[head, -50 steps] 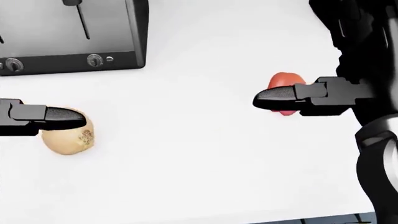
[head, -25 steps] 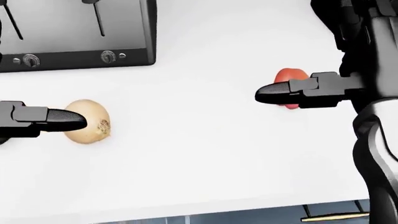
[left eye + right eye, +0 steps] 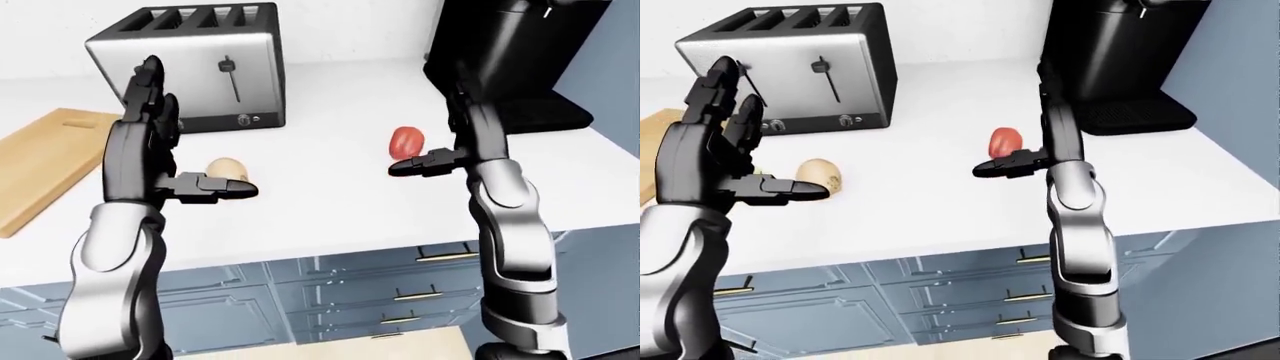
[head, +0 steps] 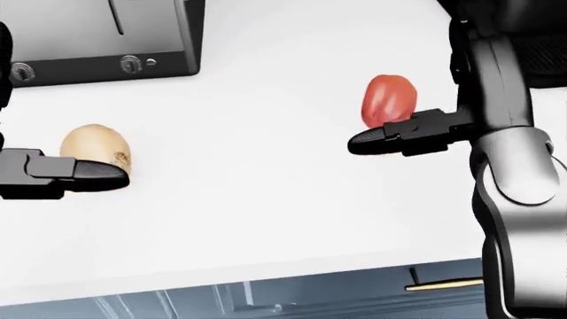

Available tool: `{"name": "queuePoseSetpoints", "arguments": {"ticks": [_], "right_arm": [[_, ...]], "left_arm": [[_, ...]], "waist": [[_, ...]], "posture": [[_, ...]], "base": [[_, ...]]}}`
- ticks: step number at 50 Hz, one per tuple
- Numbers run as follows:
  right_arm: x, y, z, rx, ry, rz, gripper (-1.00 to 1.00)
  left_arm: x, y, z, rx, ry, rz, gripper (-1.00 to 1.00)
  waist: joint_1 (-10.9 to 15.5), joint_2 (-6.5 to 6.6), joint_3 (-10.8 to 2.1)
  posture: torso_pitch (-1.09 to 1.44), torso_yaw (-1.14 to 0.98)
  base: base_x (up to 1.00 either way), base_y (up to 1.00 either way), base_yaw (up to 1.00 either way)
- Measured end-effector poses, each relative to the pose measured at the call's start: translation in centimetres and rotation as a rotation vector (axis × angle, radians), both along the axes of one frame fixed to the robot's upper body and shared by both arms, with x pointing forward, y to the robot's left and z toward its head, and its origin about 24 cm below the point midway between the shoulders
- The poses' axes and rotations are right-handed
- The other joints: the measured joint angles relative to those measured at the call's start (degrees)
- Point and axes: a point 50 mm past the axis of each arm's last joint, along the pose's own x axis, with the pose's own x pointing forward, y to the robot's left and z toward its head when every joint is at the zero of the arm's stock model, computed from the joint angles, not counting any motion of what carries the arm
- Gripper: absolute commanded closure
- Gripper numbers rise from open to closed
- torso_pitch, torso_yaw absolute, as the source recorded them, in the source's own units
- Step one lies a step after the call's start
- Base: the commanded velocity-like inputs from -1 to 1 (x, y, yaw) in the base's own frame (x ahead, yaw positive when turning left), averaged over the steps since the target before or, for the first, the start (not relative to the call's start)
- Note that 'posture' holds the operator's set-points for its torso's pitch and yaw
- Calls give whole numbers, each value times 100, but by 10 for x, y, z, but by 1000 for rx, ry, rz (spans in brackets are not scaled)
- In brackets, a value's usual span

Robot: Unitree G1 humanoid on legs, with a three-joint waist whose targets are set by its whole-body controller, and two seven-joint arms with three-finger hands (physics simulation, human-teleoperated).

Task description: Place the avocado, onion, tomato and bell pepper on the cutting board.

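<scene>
The whole head view has shifted since half a second ago: the toaster slides up and left, the onion moves up and leftward, and more of the right forearm shows, so the camera moved rather than the produce. At far left the cutting board (image 3: 40,161) lies bare on the white counter (image 3: 320,187), with nothing yet on it. The left hand (image 3: 165,150) is raised with its fingers spread wide, thumb pointing right, holding nothing; the onion (image 3: 226,168) sits just beyond that thumb, near the toaster (image 3: 190,67). Further right the tomato (image 3: 405,141) rests on the counter just past the right hand (image 3: 445,146), whose fingers also stand open and empty. The coffee machine (image 3: 510,56) looms at far right. No avocado or bell pepper shows. The likely trouble is that both round items can roll: a thumb nudging the onion sideways could send it toward the toaster, and a shallow pinch on the tomato could squirt it toward the counter edge. Reaching with both hands at once also risks a poorly centred grasp.
</scene>
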Motion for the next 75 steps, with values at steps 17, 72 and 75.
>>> {"name": "queuePoseSetpoints", "arguments": {"ticks": [17,72,75], "right_arm": [[18,3,-23,-15,60,3,-100],[26,-14,-57,-119,151,-104,-57],[26,-13,-57,-118,147,-98,-55]], "left_arm": [[0,0,2,5,-5,-4,-100],[-3,3,-4,2,6,-1,-100],[-4,3,-5,1,6,-1,-100]], "waist": [[-34,19,-61],[28,-58,-46],[24,-58,-55]], "posture": [[0,0],[0,0],[0,0]], "base": [[0,0,0],[0,0,0],[0,0,0]]}}
